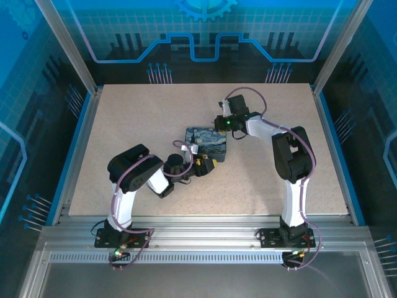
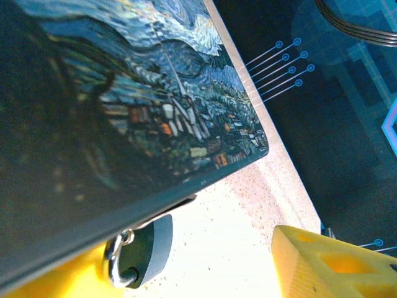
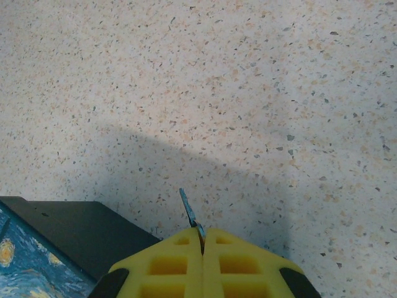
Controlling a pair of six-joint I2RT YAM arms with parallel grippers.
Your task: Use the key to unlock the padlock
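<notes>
Me: Right wrist, item one: my right claw, clamped shut on the key, blade over bare bench.
Ops: Left wrist?
Me: Left claw parted; padlock beside one finger, under the starry box edge.
Ops: Overhead?
Me: Left claw at the box's near edge, right at its far corner.

Black-and-white jointed arms, looping purple cables, green base lights, yellow hollow-celled fingers
</notes>
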